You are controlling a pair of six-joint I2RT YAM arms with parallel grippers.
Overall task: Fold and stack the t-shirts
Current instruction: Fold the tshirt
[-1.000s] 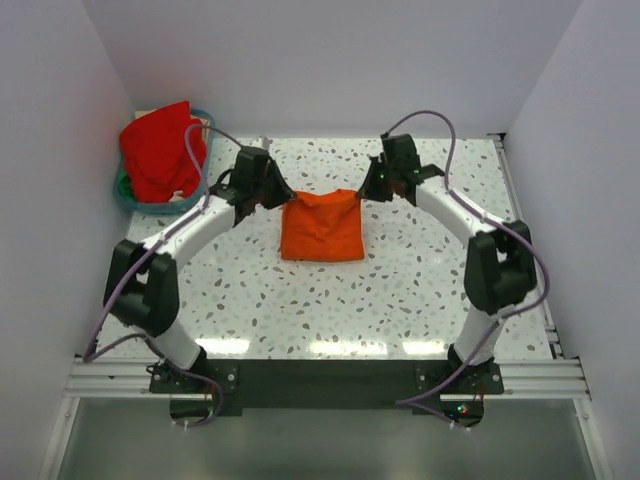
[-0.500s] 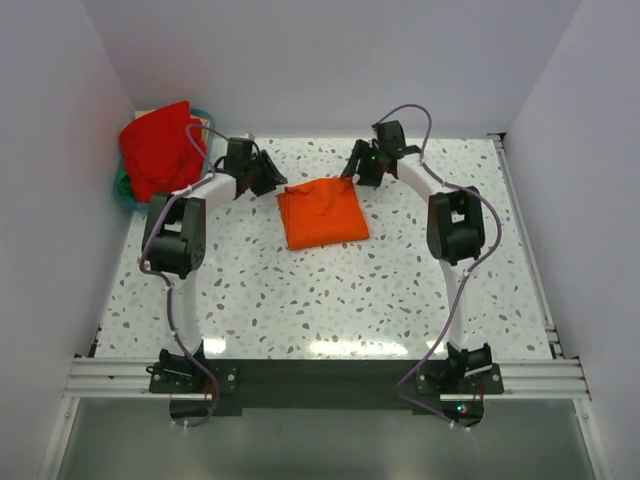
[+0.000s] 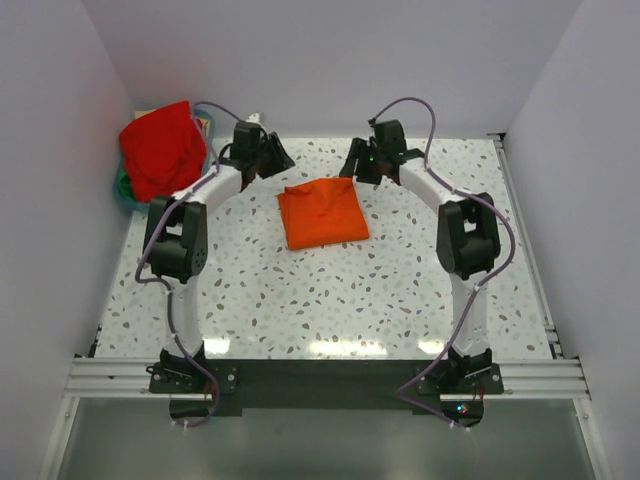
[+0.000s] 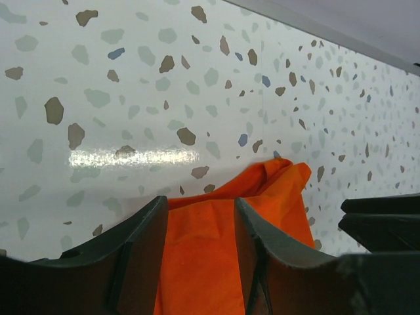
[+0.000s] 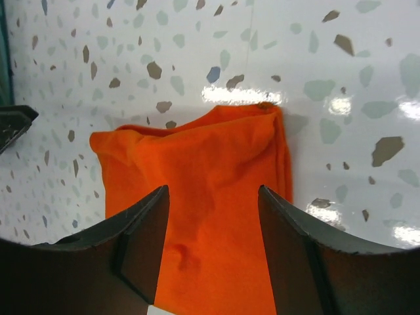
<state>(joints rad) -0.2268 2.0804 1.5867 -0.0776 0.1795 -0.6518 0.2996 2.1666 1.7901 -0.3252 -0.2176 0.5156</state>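
Change: 1 s ago both pincers held the far edge of the orange shirt up off the desk. 0.5 s ago the shirt was already down. Now both have let go and pulled back from it.
Orange shirt: folded into a compact rectangle, flat on the desk, slightly skewed, touching neither pincer.
Left pincer: released and empty, just beyond the shirt's far-left corner. In the left wrist view the jaws stand apart, with the shirt on the desk showing through the gap.
Right pincer: released and empty, just beyond the shirt's far-right corner. The right wrist view shows the same spread jaws, with the shirt lying below them.
Red shirts: heaped in the basket, well apart from the orange shirt and off its far-left side.
Meaning: shirt 1 looks folded and set down, so it likely serves as the base of the stack.
Fold quality: the far corner is puckered in the left wrist view and there are mild wrinkles in the right wrist view. Probably acceptable.
Next (judgement): the left arm moves back toward the orange shirt's far-left corner.
Risk: the heap may come out tangled, with more than 1 shirt at once.
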